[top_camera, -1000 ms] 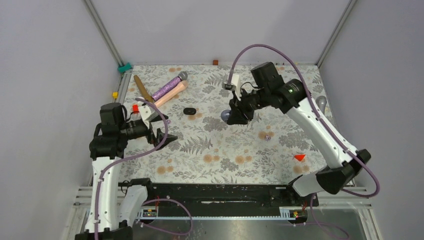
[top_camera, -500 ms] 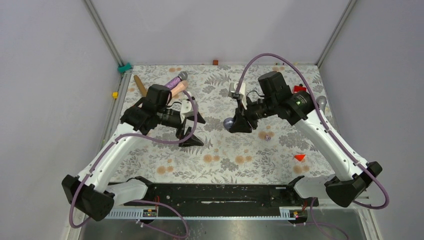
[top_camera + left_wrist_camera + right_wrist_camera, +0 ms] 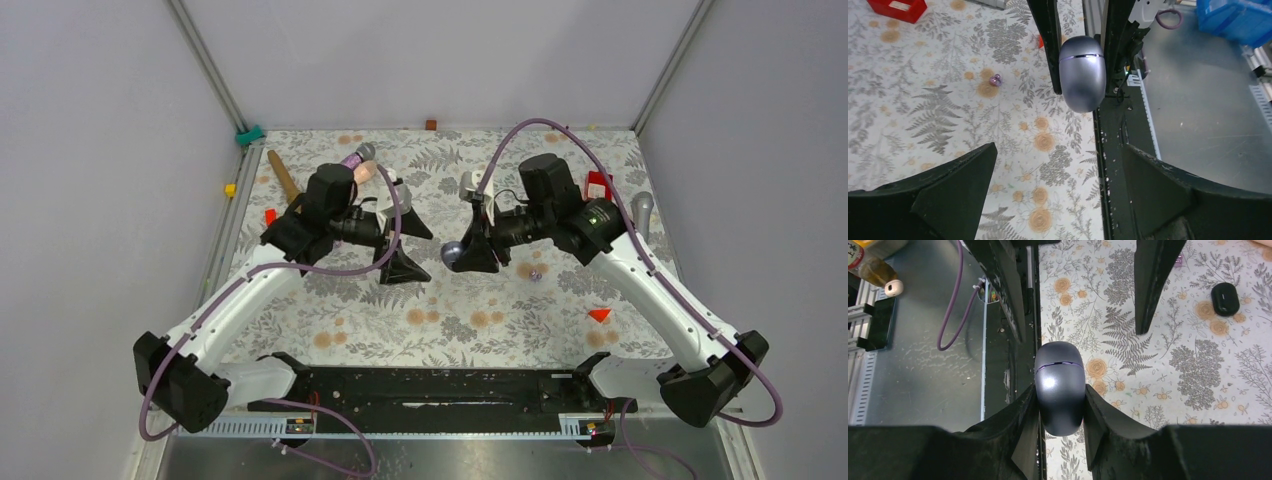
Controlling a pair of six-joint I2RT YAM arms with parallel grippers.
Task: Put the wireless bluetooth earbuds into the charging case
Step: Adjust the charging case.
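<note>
Colours and patterns, both wrist views
Metallic grey-lilac charging case (image 3: 1059, 387); pale surface (image 3: 908, 100) printed with grey ferns and orange flowers; purple earbud (image 3: 995, 80); black fingers (image 3: 1018, 437); red bin (image 3: 898, 15).

**Floral-Clothed Table Enclosed by Pale Walls**

A table (image 3: 330, 330) is covered with a cloth printed in grey ferns and orange blossoms. It is enclosed on three sides by plain, pale lilac-grey panels: a back wall (image 3: 430, 60), a left wall (image 3: 90, 200) and a right wall (image 3: 770, 150). Slanting aluminium posts (image 3: 205, 70) are set at the two far corners. The near edge is bordered by a black rail (image 3: 440, 385), with a grey metal surface (image 3: 480, 455) nearer still. In the left wrist view, a grey floor (image 3: 1198, 100) and blue plastic bins (image 3: 1235, 22) are seen past the table's edge. The scene is evenly lit, and only soft shadows are cast.
</note>
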